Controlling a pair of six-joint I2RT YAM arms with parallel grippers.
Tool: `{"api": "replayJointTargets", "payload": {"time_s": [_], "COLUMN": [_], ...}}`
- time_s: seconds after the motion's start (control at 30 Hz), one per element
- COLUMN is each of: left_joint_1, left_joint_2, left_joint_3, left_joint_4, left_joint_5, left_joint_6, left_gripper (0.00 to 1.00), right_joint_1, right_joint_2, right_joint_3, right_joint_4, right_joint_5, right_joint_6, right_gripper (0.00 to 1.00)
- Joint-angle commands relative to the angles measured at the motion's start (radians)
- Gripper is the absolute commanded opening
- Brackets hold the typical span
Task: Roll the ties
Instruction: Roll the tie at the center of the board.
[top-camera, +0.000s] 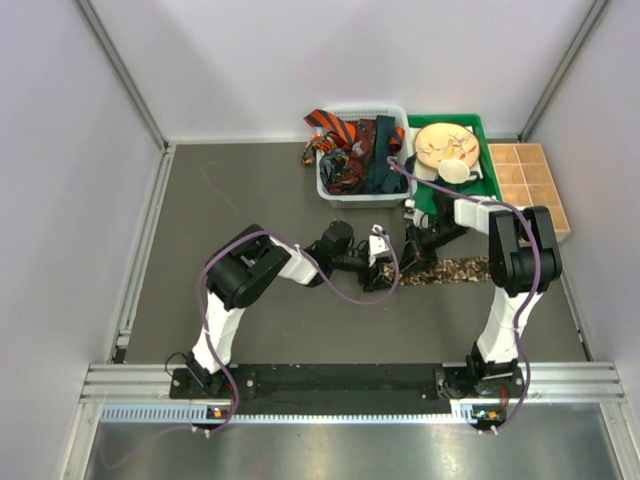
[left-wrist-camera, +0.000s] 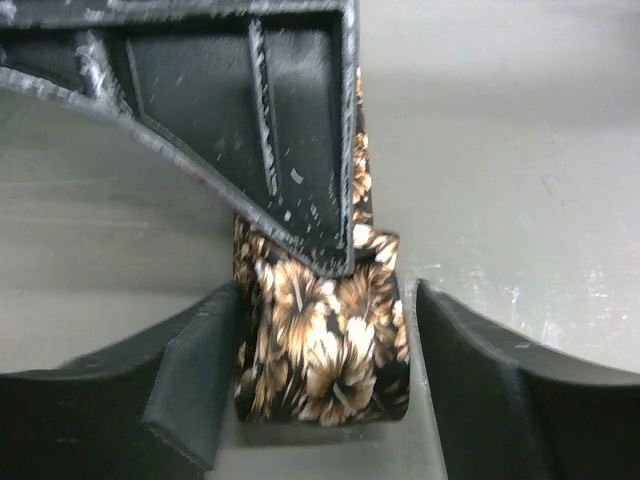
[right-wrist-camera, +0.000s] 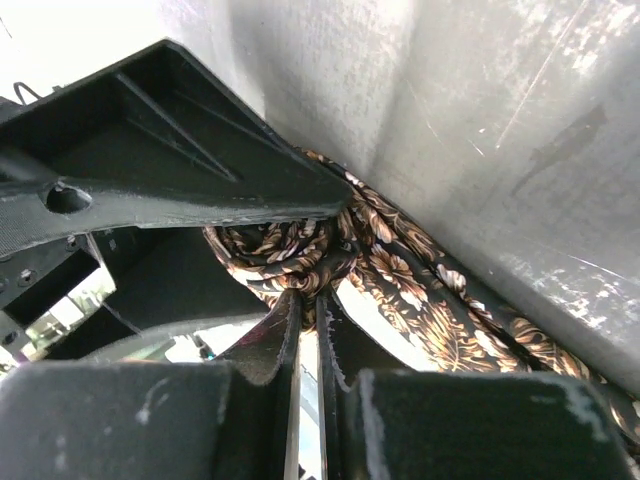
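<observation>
On the grey table (top-camera: 250, 200), toward the right edge, the brown flowered tie (top-camera: 465, 268) lies part-rolled. It is probably light, soft and slippery, best pinched at the rolled end's sides. The left gripper (left-wrist-camera: 320, 370) stands open astride that end, and the right gripper (right-wrist-camera: 308, 330) is clamped on its cloth.

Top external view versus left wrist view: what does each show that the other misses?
Only top external: the white basket holding more ties, the green tray, the wooden compartment box. Only left wrist: the floral print on the rolled end of the brown-black tie, flanked by the fingers of the left gripper. Both: that tie lying on the grey table.
</observation>
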Motion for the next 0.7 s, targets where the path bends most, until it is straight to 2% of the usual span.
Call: {"api": "replayJointTargets", "payload": {"time_s": [0.0,0.1,0.17,0.27,0.3,0.4,0.47,0.67], "left_joint_1": [-0.001,-0.007,-0.010,-0.007,-0.004,0.005,0.007,0.008], "left_joint_2": [0.002,-0.012,-0.029,-0.075,-0.084,-0.121,-0.154,-0.184], "left_joint_3": [-0.022,-0.016,0.002,0.017,0.027,0.048,0.045,0.079], "left_joint_4": [0.054,-0.029,-0.168,-0.369,-0.435,-0.648,-0.768,-0.974], "left_joint_5": [-0.021,-0.040,-0.083,-0.129,-0.155,-0.187,-0.205,-0.299], "left_joint_6": [0.043,0.104,0.136,0.225,0.260,0.293,0.313,0.353], "left_gripper": [0.66,0.49,0.37,0.27,0.22,0.13,0.11,0.08], "right_joint_1": [-0.054,-0.054,-0.054,-0.046,-0.042,-0.020,0.000,0.070], "right_joint_2": [0.062,0.071,0.073,0.004,-0.019,-0.083,-0.103,-0.113], "right_joint_3": [0.009,0.011,0.019,0.009,0.005,-0.004,-0.009,-0.069], "right_joint_4": [0.020,0.022,0.016,0.046,0.060,0.112,0.143,0.287], "right_joint_5": [0.199,0.136,0.065,-0.022,-0.044,-0.067,-0.073,-0.107], "right_joint_6": [0.094,0.082,0.055,0.029,0.027,0.039,0.065,0.176], "right_gripper": [0.00,0.00,0.00,0.18,0.30,0.45,0.48,0.50]}}
